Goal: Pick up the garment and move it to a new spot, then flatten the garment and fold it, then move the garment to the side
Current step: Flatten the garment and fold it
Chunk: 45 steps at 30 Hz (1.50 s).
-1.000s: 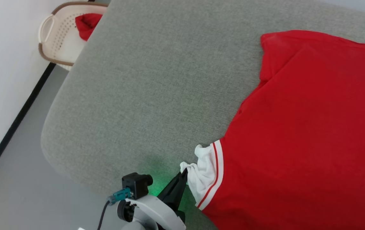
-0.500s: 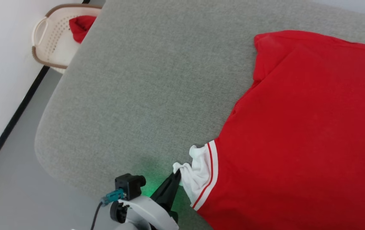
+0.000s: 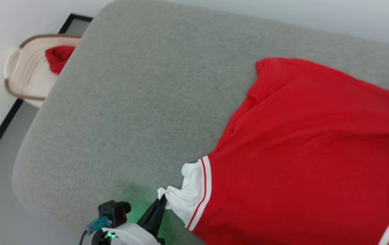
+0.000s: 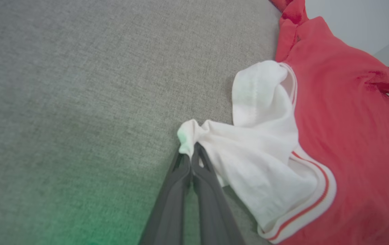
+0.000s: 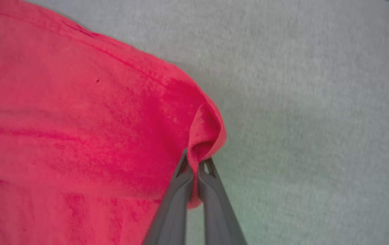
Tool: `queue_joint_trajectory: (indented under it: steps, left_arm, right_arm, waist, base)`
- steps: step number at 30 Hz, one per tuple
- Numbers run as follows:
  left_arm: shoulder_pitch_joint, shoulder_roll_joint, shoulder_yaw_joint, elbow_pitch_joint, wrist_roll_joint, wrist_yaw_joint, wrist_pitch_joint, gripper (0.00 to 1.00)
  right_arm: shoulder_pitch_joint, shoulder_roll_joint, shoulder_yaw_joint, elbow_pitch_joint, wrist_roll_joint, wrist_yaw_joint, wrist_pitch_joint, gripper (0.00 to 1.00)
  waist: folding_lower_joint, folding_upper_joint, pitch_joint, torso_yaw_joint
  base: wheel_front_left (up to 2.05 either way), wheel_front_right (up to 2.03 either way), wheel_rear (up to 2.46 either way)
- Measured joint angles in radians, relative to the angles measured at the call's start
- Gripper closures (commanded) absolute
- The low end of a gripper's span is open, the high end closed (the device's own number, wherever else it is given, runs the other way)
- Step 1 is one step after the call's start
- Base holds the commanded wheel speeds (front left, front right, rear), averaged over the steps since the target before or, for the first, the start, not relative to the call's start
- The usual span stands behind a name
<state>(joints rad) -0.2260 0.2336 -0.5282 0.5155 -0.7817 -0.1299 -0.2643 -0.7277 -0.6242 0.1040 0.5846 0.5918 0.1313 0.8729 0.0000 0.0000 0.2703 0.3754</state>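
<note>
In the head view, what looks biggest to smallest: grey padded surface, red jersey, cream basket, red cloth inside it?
Largest first:
grey padded surface
red jersey, partly cut off by the frame
cream basket, farther away and partly hidden
red cloth

Your head camera looks steeply down over the worktop [image 3: 129, 102] from its near edge. Your wrist cameras sit close behind the left pincer [image 4: 191, 151] and right pincer [image 5: 196, 163]. All share the garment [image 3: 300, 153].
</note>
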Motion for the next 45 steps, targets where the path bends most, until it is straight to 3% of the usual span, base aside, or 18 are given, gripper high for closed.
queue_joint_trajectory:
  steps: [5,11,19,27,28,29,30,36,45]
  left_arm:
    - [0.025,0.022,0.013,-0.016,0.003,0.007,0.0,1.0]
    - [0.048,0.051,0.012,-0.044,0.008,0.017,0.009,1.0]
    - [0.068,0.07,0.011,-0.082,0.007,0.033,0.028,1.0]
    - [0.07,0.079,0.007,-0.098,0.006,0.039,0.035,1.0]
    - [0.07,0.079,0.006,-0.098,0.006,0.039,0.035,1.0]
    - [0.07,0.079,0.006,-0.098,0.005,0.039,0.035,1.0]
    - [0.07,0.079,0.005,-0.097,0.005,0.039,0.035,1.0]
    - [0.07,0.079,0.001,-0.095,0.004,0.039,0.031,1.0]
    - [0.075,0.071,-0.004,-0.095,0.004,0.039,0.026,1.0]
  right_arm:
    - [0.186,-0.024,-0.042,-0.143,0.062,0.0,0.0,1.0]
    - [0.421,-0.003,-0.173,-0.291,0.077,0.0,0.015,1.0]
    - [0.71,0.118,-0.361,-0.432,0.057,0.0,0.03,1.0]
    - [0.801,0.232,-0.415,-0.484,0.002,0.0,-0.009,1.0]
    - [0.801,0.236,-0.413,-0.484,-0.003,0.0,-0.02,0.85]
    - [0.801,0.239,-0.409,-0.483,-0.012,0.0,-0.033,0.56]
    - [0.802,0.243,-0.407,-0.48,-0.019,0.0,-0.045,0.0]
    - [0.829,0.226,-0.372,-0.523,-0.029,0.0,-0.072,0.0]
    - [0.867,0.193,-0.396,-0.736,-0.017,0.0,-0.006,0.0]
  waist:
    - [0.0,0.0,-0.032,-0.049]
    - [0.0,0.0,-0.066,-0.111]
    - [0.0,0.0,-0.101,-0.176]
    - [0.0,0.0,-0.106,-0.213]
    - [0.0,0.0,-0.105,-0.215]
    - [0.0,0.0,-0.105,-0.216]
    - [0.0,0.0,-0.105,-0.217]
    - [0.0,0.0,-0.108,-0.218]
    - [0.0,0.0,-0.116,-0.201]
  base:
    - [0.0,0.0,0.0]
    - [0.0,0.0,0.0]
    - [0.0,0.0,0.0]
    - [0.0,0.0,0.0]
    - [0.0,0.0,0.0]
    - [0.0,0.0,0.0]
    - [0.0,0.0,0.0]
    - [0.0,0.0,0.0]
    - [0.0,0.0,0.0]
